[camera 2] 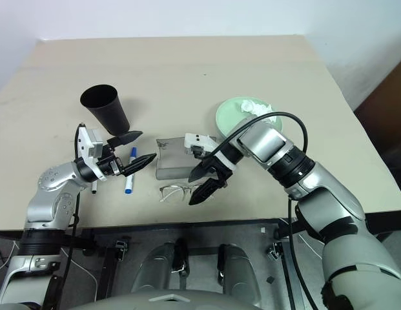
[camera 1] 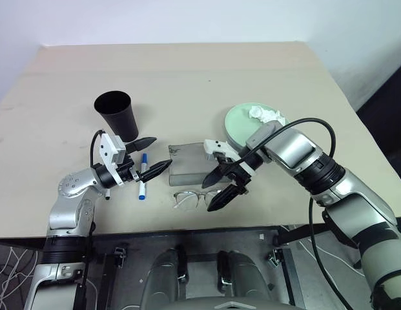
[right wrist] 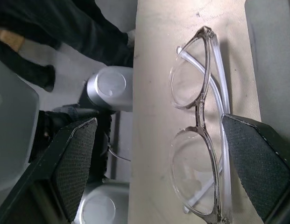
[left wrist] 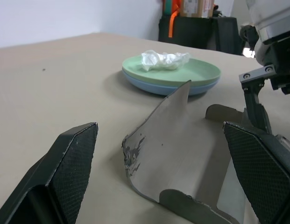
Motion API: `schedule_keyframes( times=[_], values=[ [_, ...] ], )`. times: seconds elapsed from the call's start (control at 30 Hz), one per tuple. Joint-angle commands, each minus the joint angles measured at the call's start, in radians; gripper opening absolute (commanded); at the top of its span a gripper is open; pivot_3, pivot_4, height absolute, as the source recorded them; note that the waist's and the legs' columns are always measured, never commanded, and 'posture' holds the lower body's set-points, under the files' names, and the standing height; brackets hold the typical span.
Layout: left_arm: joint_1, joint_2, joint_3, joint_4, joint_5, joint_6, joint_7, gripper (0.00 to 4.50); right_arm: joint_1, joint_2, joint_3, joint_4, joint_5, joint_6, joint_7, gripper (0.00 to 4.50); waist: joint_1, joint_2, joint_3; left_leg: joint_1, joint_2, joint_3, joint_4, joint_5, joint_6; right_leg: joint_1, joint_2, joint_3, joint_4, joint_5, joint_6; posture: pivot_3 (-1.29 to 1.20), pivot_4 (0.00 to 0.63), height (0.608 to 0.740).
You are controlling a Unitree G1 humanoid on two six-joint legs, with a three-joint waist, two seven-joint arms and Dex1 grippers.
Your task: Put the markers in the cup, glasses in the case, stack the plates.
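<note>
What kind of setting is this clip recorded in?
Probably a lab or test room rather than a home: a bare beige table against a plain white wall, with staged props like the black cup and stacked plates.

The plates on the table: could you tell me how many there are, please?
2, stacked at the table's far right: the mint green plate on top, holding a crumpled paper wad; the light blue plate beneath it.

table point(camera 1: 252, 64): beige | paper wad point(camera 1: 266, 114): white, crumpled
</note>
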Motion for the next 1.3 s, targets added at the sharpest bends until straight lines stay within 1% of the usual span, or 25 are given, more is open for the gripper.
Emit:
schedule_keyframes(
  times=[0.03, 0.3, 0.37, 0.57, 0.6, 0.67, 0.73, 0.77, 0.83, 0.9, 1.0, 1.03, 1.07, 1.2, 1.23, 1.3],
  values=[
    [-0.002, 0.003, -0.001, -0.046, -0.005, -0.011, 0.003, 4.5, -0.021, 0.013, 0.001, -0.011, -0.012, -0.011, 0.017, 4.48, 0.0, 0.0, 0.0, 0.0, 0.0, 0.0, 0.0, 0.0, 0.0, 0.0, 0.0, 0.0, 0.0, 0.0, 0.0, 0.0, 0.15, 0.715],
    [-0.003, 0.002, -0.004, -0.055, -0.006, -0.003, 0.007, 4.5, -0.015, 0.036, 0.01, -0.011, -0.027, 0.006, 0.013, 4.48, 0.0, 0.0, 0.0, 0.0, 0.0, 0.0, -0.001, 0.0, 0.0, 0.0, 0.0, 0.0, 0.0, 0.0, 0.0, 0.0, 0.15, 0.715],
    [-0.002, 0.003, -0.003, -0.051, -0.006, -0.005, 0.006, 4.5, -0.013, 0.043, 0.01, -0.009, -0.03, 0.009, 0.009, 4.12, 0.0, 0.0, 0.0, 0.0, 0.0, 0.0, -0.001, 0.0, 0.0, -0.001, 0.0, 0.0, 0.0, 0.0, 0.0, 0.0, 0.15, 0.715],
    [0.0, -0.002, -0.005, -0.04, -0.002, -0.017, 0.004, 4.5, -0.011, 0.063, 0.014, 0.005, -0.045, 0.014, -0.003, 4.12, 0.0, 0.0, 0.0, 0.0, 0.0, 0.0, -0.002, 0.0, 0.0, -0.001, 0.0, 0.0, 0.0, 0.0, 0.0, 0.0, 0.15, 0.715],
    [0.001, -0.003, -0.005, -0.041, -0.002, -0.017, 0.005, 4.5, -0.011, 0.065, 0.014, 0.006, -0.046, 0.014, -0.004, 3.77, 0.0, 0.0, 0.0, 0.0, 0.0, 0.0, -0.002, 0.0, 0.0, -0.001, 0.0, 0.0, 0.0, 0.0, 0.0, 0.0, 0.15, 0.715],
    [0.002, -0.004, -0.005, -0.043, -0.002, -0.016, 0.006, 4.5, -0.012, 0.069, 0.014, 0.011, -0.05, 0.015, -0.007, 3.25, 0.0, 0.0, 0.0, 0.0, 0.0, 0.001, -0.002, 0.0, 0.0, -0.001, 0.0, 0.0, 0.0, 0.0, 0.0, 0.0, 0.15, 0.715],
    [0.002, -0.004, -0.005, -0.044, -0.002, -0.016, 0.007, 4.5, -0.013, 0.074, 0.014, 0.018, -0.054, 0.016, -0.01, 3.25, 0.0, 0.0, 0.0, -0.001, 0.0, 0.001, -0.002, 0.0, 0.0, -0.002, 0.0, 0.0, 0.0, 0.0, 0.0, 0.0, 0.15, 0.715],
    [0.002, -0.005, -0.005, -0.045, -0.001, -0.016, 0.008, 4.5, -0.013, 0.076, 0.013, 0.019, -0.056, 0.018, -0.011, 3.0, 0.0, 0.0, 0.0, -0.001, 0.0, 0.001, -0.002, 0.0, 0.0, -0.002, 0.0, 0.0, 0.0, 0.0, 0.0, 0.0, 0.15, 0.715],
    [0.002, -0.005, -0.006, -0.049, -0.002, -0.014, 0.01, 4.5, -0.011, 0.08, 0.009, 0.021, -0.059, 0.021, -0.014, 2.66, 0.0, 0.0, 0.0, -0.001, 0.0, 0.001, -0.002, 0.0, 0.0, -0.003, 0.0, 0.0, 0.0, 0.0, 0.0, 0.0, 0.15, 0.715],
    [0.002, -0.005, -0.006, -0.051, -0.002, -0.012, 0.012, 4.5, -0.011, 0.084, 0.007, 0.022, -0.061, 0.021, -0.018, 2.11, 0.0, 0.0, 0.0, -0.003, 0.0, 0.001, -0.002, 0.0, 0.0, -0.004, 0.0, 0.0, 0.0, 0.0, 0.0, 0.0, 0.15, 0.715],
    [-0.002, -0.004, -0.006, -0.046, -0.001, -0.013, 0.011, 4.5, -0.012, 0.09, 0.009, 0.031, -0.067, 0.02, -0.026, 2.11, 0.0, 0.0, 0.0, -0.004, 0.0, 0.001, -0.002, 0.0, 0.0, -0.006, 0.0, 0.0, 0.0, 0.0, 0.0, 0.0, 0.15, 0.715],
    [-0.003, -0.004, -0.006, -0.045, 0.0, -0.013, 0.011, 4.5, -0.012, 0.091, 0.009, 0.032, -0.068, 0.019, -0.027, 1.72, 0.0, 0.0, 0.0, -0.005, 0.0, 0.001, -0.002, 0.0, 0.0, -0.006, 0.0, 0.0, 0.0, 0.0, 0.0, 0.0, 0.15, 0.715],
    [-0.002, -0.004, -0.006, -0.044, 0.0, -0.014, 0.011, 4.5, -0.011, 0.091, 0.01, 0.031, -0.069, 0.018, -0.027, 1.55, 0.0, 0.0, 0.0, -0.005, 0.0, 0.001, -0.002, 0.0, 0.0, -0.006, 0.0, 0.0, 0.0, 0.0, 0.0, 0.0, 0.15, 0.715],
    [-0.001, -0.003, -0.004, -0.038, 0.002, -0.018, 0.008, 4.5, -0.011, 0.092, 0.01, 0.034, -0.074, 0.014, -0.026, 0.25, 0.0, 0.0, 0.0, -0.006, 0.0, 0.001, -0.001, 0.0, 0.0, -0.007, 0.0, 0.0, 0.0, 0.0, 0.0, 0.0, 0.15, 0.715],
    [-0.001, -0.003, -0.004, -0.036, 0.002, -0.019, 0.007, 4.5, -0.011, 0.092, 0.009, 0.036, -0.075, 0.014, -0.026, 0.02, 0.0, 0.0, 0.0, -0.006, 0.0, 0.001, -0.001, 0.0, 0.0, -0.007, -0.001, 0.0, 0.0, 0.0, 0.0, 0.0, 0.15, 0.715],
    [-0.001, -0.003, -0.004, -0.033, 0.003, -0.021, 0.006, 4.5, -0.011, 0.092, 0.006, 0.038, -0.076, 0.014, -0.029, 0.02, -0.001, 0.0, 0.0, -0.006, 0.0, 0.001, -0.001, 0.0, 0.0, -0.007, -0.001, 0.0, 0.0, 0.0, 0.0, 0.0, 0.15, 0.715]
  ],
)
